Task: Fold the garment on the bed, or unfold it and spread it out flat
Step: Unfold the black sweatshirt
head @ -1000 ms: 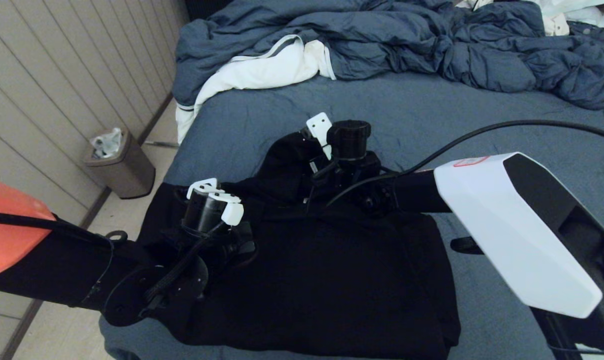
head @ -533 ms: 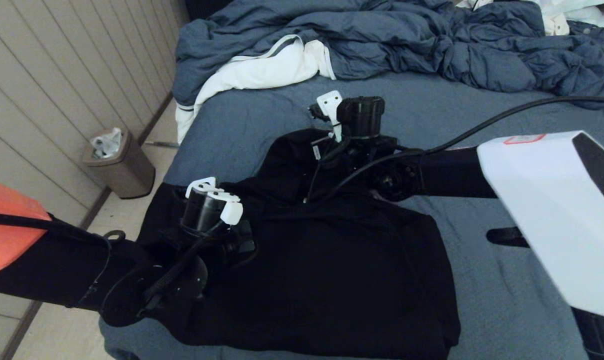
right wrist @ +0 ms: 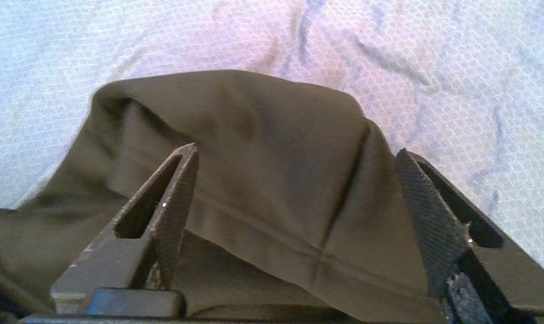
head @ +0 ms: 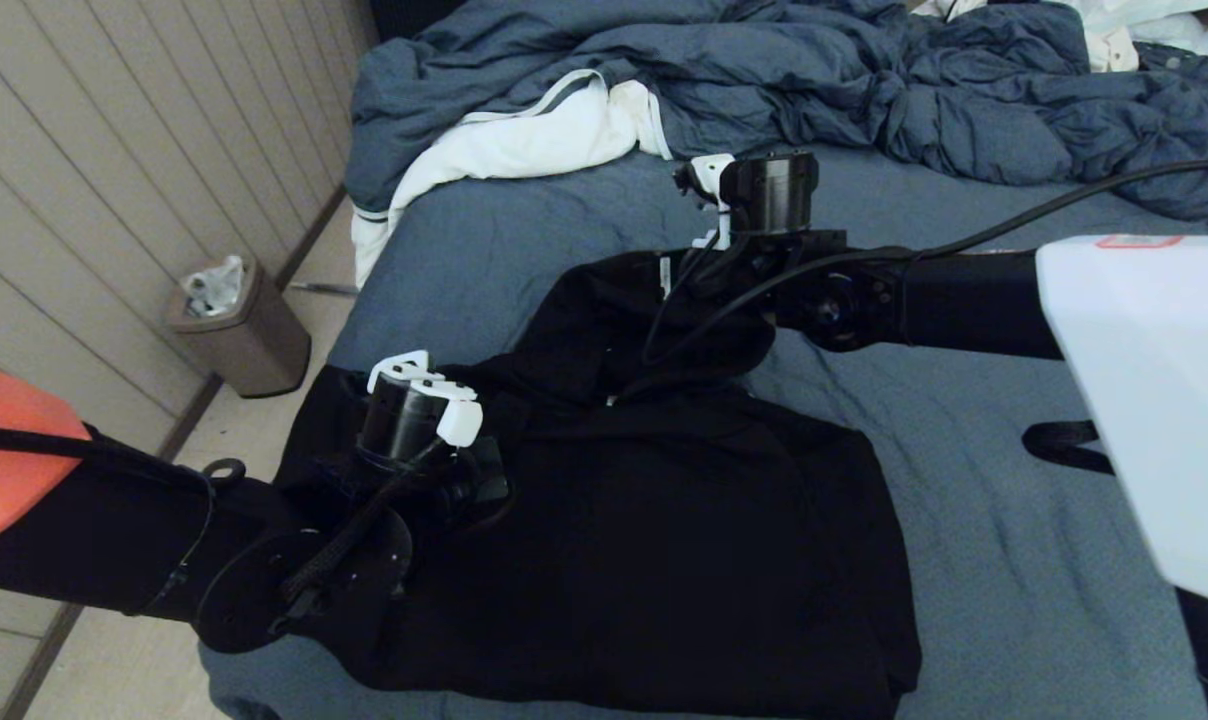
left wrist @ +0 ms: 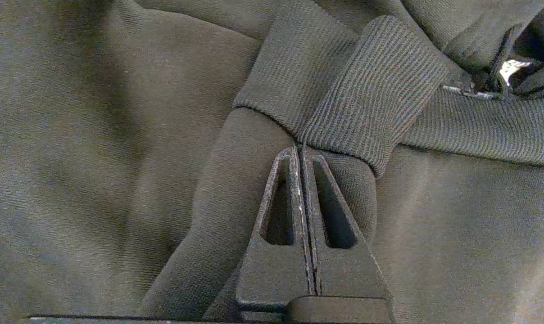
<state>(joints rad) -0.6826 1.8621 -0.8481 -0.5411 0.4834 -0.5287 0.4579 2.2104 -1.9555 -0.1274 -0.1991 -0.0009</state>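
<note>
Blue-grey bed (head: pixel 964 560) with a black garment (head: pixel 664 540) lying on its near part, two robot arms over it.

Left gripper (left wrist: pixel 301 150) rests with its jaws pressed together against the garment's ribbed cuff (left wrist: pixel 371 94), near the bed's left edge. Right gripper (right wrist: pixel 299 189) hovers above the garment's far end, jaws spread wide, fabric lying loose between them, ungripped. Rumpled duvet (head: pixel 864 90) lies beyond.

Rumpled blue-grey duvet (head: pixel 824 90) heaped at far end. White cloth w/ grey stripes (head: pixel 524 145) tucked under its left edge. Small bin (head: pixel 241 330) w/ liner on floor by panelled wall (head: pixel 114 170).
</note>
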